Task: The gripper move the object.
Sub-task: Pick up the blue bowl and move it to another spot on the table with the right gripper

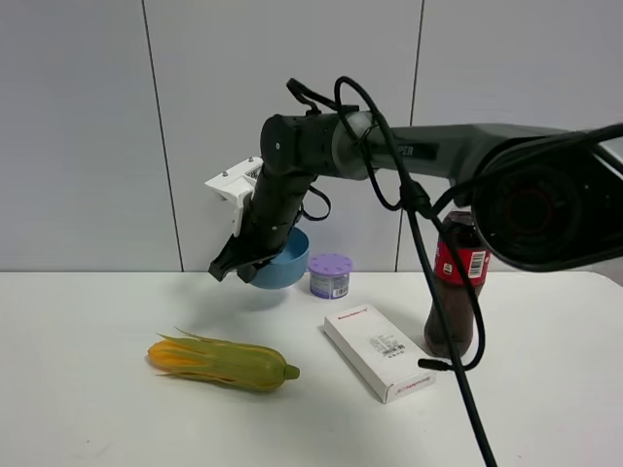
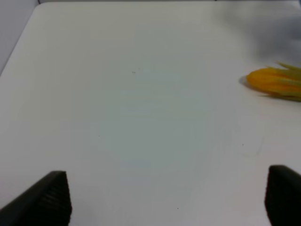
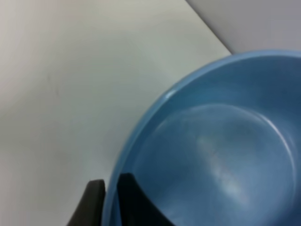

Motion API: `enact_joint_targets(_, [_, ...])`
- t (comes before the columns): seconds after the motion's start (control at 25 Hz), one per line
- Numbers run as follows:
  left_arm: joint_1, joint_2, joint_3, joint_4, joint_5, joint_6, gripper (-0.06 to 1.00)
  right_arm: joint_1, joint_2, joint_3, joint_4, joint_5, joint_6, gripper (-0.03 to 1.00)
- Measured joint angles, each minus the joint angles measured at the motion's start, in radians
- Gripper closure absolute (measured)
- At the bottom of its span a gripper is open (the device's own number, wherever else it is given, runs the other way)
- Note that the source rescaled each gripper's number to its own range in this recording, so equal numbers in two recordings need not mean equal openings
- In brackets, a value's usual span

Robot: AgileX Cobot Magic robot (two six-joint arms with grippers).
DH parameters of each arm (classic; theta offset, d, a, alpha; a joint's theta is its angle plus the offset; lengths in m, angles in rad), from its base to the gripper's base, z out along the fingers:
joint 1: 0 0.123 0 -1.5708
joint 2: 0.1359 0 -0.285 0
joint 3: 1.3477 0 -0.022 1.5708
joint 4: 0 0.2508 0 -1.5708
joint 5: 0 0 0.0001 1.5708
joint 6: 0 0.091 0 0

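The light-blue bowl [image 1: 287, 263] hangs tilted just above the back of the white table [image 1: 97, 389], left of the middle. My right gripper [image 1: 239, 265] reaches across from the right and is shut on the bowl's rim. In the right wrist view its fingers [image 3: 129, 200] pinch the rim, one inside and one outside the bowl [image 3: 221, 155]. My left gripper [image 2: 167, 200] is open and empty over bare table. Only its two black fingertips [image 2: 51, 200] show, and it is out of the high view.
A corn cob [image 1: 222, 362] in its husk lies at front left and also shows in the left wrist view [image 2: 275, 82]. A purple-lidded canister [image 1: 330, 275] stands just right of the bowl. A white box [image 1: 379, 351] and a cola bottle [image 1: 456, 287] stand to the right.
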Motion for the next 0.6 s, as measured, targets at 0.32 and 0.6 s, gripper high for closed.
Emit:
enact_joint_targets(0.32, [0.000, 0.000, 0.000, 0.000, 0.000, 0.000, -0.06, 0.011, -0.118, 0.000, -0.001, 0.257, -0.032, 0.97])
enact_joint_targets(0.6, [0.000, 0.000, 0.000, 0.000, 0.000, 0.000, -0.06, 0.071, -0.282, 0.000, -0.006, 0.328, -0.071, 0.97])
